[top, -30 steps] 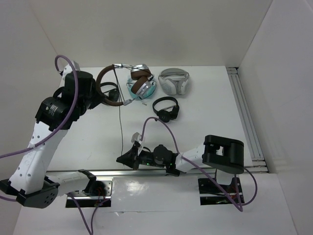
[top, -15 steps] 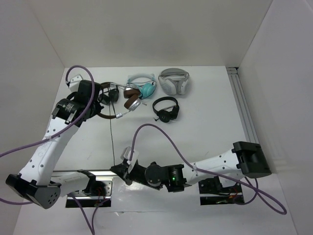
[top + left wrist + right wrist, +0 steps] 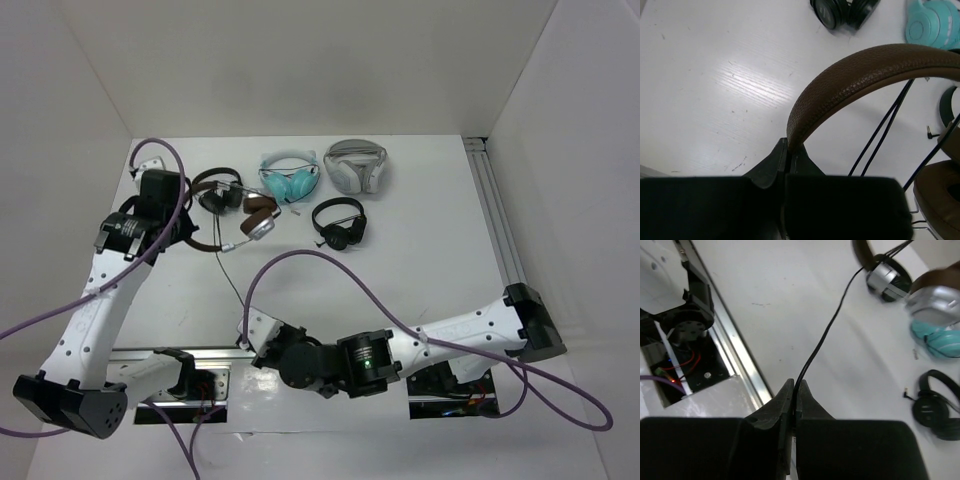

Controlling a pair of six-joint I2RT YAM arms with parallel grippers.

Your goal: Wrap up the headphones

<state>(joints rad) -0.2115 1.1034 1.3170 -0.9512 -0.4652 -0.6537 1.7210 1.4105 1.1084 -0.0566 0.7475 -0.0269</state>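
Table [image 3: 430,270]: white, walled on three sides, five headsets grouped toward the far edge. Left arm [image 3: 95,300] reaches up the left side. Right arm [image 3: 450,340] folds low along the near edge, pointing left.

Headphones [image 3: 232,200], with brown band and silver cups, sit at the left end of the group, just beside the teal pair [image 3: 290,182]. White pair [image 3: 355,165] and small black pair [image 3: 338,222] lie farther right. Cannot tell whether the cups rest on the table or hang just above it.

Left gripper [image 3: 787,150]: jaws narrow, clamped partway along the brown headband [image 3: 865,67], which arches away from the fingers. Two dark strands cross under the band in the left wrist view.

Right gripper [image 3: 794,390]: jaws pinched onto the thin black cable [image 3: 822,337], close to the metal rail [image 3: 735,355] at the near edge. From the pinch the cable slants up and left to the headband.

Judgement: winding is under way, with the headset anchored by the left and the free cable drawn out by the right; most of its length looks unwound. The next move calls for the right to let go of the pinched cable while the left holds steady. The line needs to stay taut until then and off the teal pair.
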